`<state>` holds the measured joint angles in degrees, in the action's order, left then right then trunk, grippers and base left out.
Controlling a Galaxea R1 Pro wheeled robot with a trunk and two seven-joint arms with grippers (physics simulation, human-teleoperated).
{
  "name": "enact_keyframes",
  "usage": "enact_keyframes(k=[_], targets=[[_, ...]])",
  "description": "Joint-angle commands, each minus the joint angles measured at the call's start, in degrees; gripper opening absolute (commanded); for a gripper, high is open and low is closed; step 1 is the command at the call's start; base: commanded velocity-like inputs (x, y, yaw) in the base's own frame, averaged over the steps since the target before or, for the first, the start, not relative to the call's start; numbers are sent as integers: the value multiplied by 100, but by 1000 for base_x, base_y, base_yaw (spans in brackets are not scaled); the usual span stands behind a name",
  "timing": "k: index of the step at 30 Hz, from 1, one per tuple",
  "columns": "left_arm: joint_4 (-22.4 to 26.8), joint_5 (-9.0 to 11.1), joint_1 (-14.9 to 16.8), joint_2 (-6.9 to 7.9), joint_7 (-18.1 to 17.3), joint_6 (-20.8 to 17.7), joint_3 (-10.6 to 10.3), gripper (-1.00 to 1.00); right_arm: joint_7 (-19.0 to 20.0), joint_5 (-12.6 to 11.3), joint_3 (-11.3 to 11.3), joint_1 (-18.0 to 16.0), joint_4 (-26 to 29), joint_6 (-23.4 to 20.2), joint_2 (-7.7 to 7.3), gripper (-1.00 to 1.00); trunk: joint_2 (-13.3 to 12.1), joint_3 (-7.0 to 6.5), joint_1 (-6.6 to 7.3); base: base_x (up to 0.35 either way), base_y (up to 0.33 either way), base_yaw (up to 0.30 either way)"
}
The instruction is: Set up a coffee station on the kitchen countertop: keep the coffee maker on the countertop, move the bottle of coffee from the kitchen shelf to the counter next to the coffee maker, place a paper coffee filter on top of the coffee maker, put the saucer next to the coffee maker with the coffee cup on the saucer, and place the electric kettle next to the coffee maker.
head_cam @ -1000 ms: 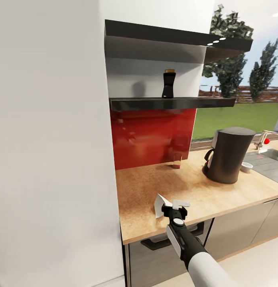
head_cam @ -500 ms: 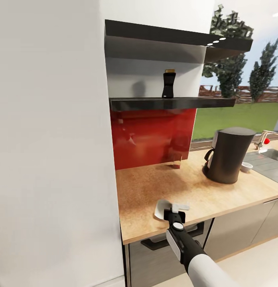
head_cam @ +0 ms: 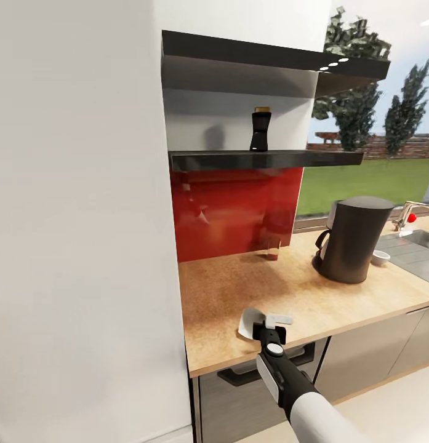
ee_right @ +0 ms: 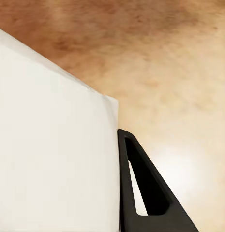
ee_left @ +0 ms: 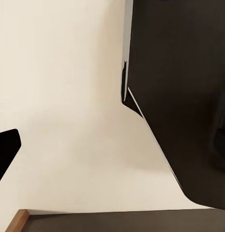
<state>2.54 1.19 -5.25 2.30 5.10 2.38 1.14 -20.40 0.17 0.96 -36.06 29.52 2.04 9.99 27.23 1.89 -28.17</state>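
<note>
Now at the front edge of the light wood-grain worktop [head_cam: 337, 301]: right hand [head_cam: 268, 325] pinching the thin white paper coffee filter [head_cam: 250, 322], well apart from the tall dark-grey coffee maker [head_cam: 352, 240]. Risk: flimsy paper creasing or slipping loose during lifting.

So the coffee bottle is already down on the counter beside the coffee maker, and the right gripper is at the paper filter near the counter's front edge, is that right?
Not quite. The head view shows the bottle of coffee on the kitchen shelf, not on the kitchen countertop beside the coffee maker. The rest holds: the right gripper is at the paper coffee filter near the front edge.
</note>
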Motion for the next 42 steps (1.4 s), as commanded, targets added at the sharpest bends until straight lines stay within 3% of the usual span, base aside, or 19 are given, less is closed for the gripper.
enact_keyframes(k=[1,20,24,28,30,32,33,34,36,39,42], targets=[[10,12,-3,3,8,8,9,100,-21,-23,10,-6,-7,24,1,-100,10,11,-3,0,0,0],[11,15,-3,16,2,32,9,100,-22,-32,-8,-5,99,15,1,-100,10,11,-3,0,-19,0],[19,19,-3,18,5,34,21,100,7,-34,-9,-6,911,-26,1,-100,10,11,-3,0,-250,0],[34,28,-3,15,4,35,29,100,185,-33,-8,-6,1295,-90,1,-100,10,11,-3,0,-271,0],[57,29,-1,8,4,35,23,100,661,-29,-4,-6,1510,-255,1,-100,10,11,-3,0,-274,0],[89,30,4,-2,7,35,19,100,1716,-23,-5,-6,1769,-612,1,-100,10,11,-3,0,-276,0],[96,30,4,-4,7,35,19,100,1966,-22,-5,-6,1816,-683,1,-100,10,11,-3,0,-276,0],[108,30,5,-8,8,35,19,100,2474,-20,-6,-6,1902,-815,-65,-100,10,11,-3,0,-277,0],[127,30,6,-56,8,35,18,100,3888,-7,-7,-6,2067,-1043,-297,-100,10,11,-3,0,-277,0],[137,30,6,-160,8,35,18,100,4677,-7,-8,-6,2120,-1116,-503,-100,10,11,-3,0,-280,0],[151,30,16,-199,8,33,18,100,4803,-14,5,-6,2129,-1121,-596,-100,10,11,-3,0,-285,0]])
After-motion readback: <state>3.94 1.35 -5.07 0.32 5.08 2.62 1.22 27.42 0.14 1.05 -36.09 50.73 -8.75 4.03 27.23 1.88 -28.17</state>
